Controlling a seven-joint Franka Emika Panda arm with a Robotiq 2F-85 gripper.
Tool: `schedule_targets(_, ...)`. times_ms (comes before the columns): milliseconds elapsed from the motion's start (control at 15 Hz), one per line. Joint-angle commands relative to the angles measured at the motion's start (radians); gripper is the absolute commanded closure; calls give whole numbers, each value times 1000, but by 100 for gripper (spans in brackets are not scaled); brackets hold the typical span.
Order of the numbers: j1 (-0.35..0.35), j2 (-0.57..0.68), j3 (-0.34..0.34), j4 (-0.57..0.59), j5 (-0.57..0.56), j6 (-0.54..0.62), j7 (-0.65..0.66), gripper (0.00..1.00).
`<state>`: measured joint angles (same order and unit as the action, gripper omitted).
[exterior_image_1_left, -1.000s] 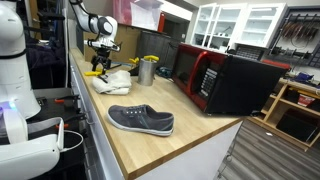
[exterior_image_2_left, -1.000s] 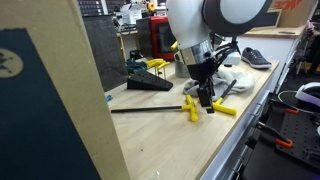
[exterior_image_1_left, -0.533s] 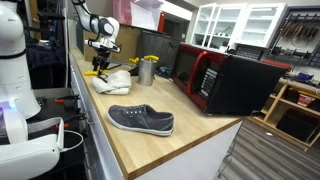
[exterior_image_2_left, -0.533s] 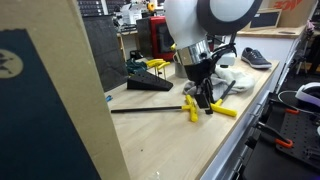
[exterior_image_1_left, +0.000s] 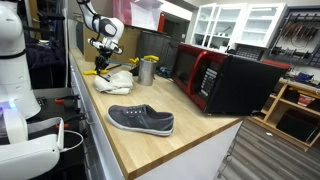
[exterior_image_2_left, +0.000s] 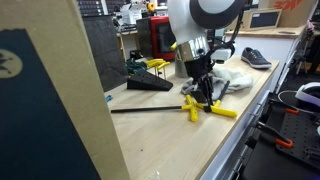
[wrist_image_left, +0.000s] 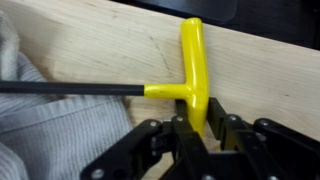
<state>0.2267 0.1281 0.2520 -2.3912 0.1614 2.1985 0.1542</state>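
Gripper (wrist_image_left: 197, 132) clamped on yellow T-handle wrench (wrist_image_left: 192, 60) | wooden countertop (wrist_image_left: 90, 50) (grey cloth (wrist_image_left: 50, 140) alongside) | workshop room, red microwave (exterior_image_1_left: 205, 75)

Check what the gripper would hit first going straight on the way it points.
The gripper is closed on the yellow T-handle wrench, so it would first hit the wooden countertop right behind.

Tally on view: one shoe (exterior_image_1_left: 141, 120), one microwave (exterior_image_1_left: 225, 80), one metal cup (exterior_image_1_left: 148, 70), one white cloth (exterior_image_1_left: 112, 82), several yellow-handled wrenches (exterior_image_2_left: 191, 108).
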Motion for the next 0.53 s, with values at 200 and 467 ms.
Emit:
schedule_targets(200, -22, -33, -3, -31, 165, 4, -113, 93)
schedule_targets(467, -39, -69, -8, -46, 256, -3, -179, 93)
